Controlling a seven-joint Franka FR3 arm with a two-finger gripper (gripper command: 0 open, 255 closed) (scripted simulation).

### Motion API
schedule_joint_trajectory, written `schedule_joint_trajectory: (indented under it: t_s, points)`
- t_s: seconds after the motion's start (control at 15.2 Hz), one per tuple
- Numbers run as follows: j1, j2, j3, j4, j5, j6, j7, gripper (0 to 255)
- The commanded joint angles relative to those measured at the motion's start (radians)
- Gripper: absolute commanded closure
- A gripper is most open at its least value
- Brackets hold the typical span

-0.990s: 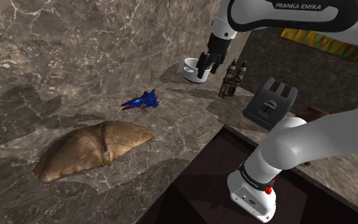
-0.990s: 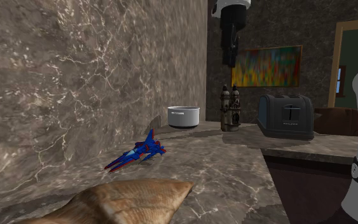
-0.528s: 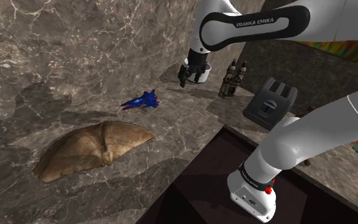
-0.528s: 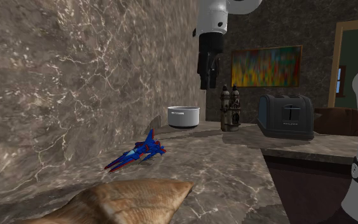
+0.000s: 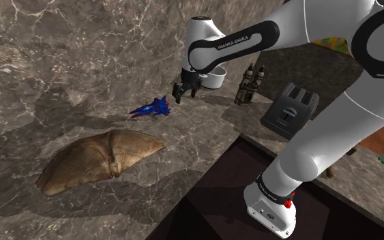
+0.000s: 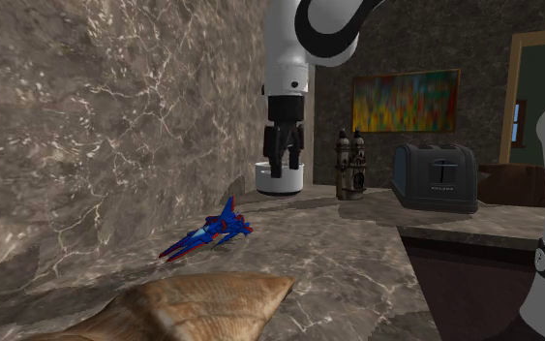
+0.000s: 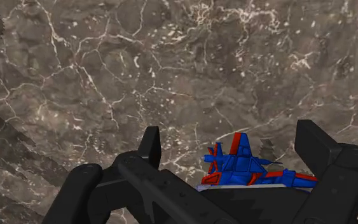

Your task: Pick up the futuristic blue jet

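Dark veined marble counter (image 5: 204,143), backed by a wall of the same stone. My landmark is the white pot (image 6: 263,182) at the back of the counter. The blue jet (image 6: 210,232), trimmed in red, lies flat on the counter near the pot, on the side toward the brown cushion (image 5: 101,160). The gripper (image 6: 285,167) hangs above the counter just in front of the pot, pointing down. I read the jaws as apart. In the wrist view the jet shows between the fingers, untouched. A dark toaster (image 6: 437,177) sits on the pot's other side.
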Motion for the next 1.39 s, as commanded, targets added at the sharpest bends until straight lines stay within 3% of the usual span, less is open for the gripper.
schedule_joint_trajectory:
  t_s: [0.0,0.53,1.12,1.19,1.32]
  points:
    - [0.000,0.078,0.008,0.027,-0.024,0.045,0.029,0]
    - [0.029,0.389,0.004,0.205,-0.132,0.146,0.143,0]
    - [0.037,0.463,-0.010,0.194,-0.163,0.228,0.171,0]
    - [0.038,0.464,-0.010,0.195,-0.163,0.228,0.172,255]
    - [0.038,0.464,-0.010,0.193,-0.164,0.230,0.173,255]
